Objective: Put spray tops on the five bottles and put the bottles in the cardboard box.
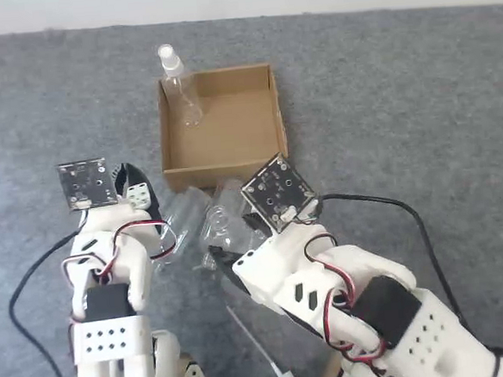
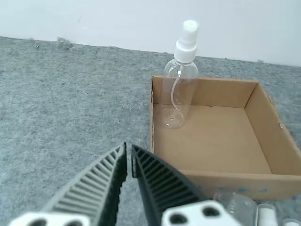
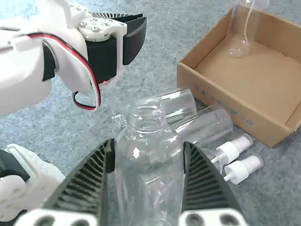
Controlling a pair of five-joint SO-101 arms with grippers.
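I count one box [image 1: 224,166], one capped bottle [image 2: 181,80], one open bottle [image 3: 146,155] upright, two lying bottles [image 3: 207,125], maybe a third, and three loose tops [image 3: 233,149].

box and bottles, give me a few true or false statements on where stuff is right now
1. A capped bottle stands inside the box. True.
2. The right hand is empty. False: it is shut on an uncapped bottle.
3. Two spray tops lie on the table outside the box. True.
4. The left hand is wide open. False: it is shut, with nothing in it.
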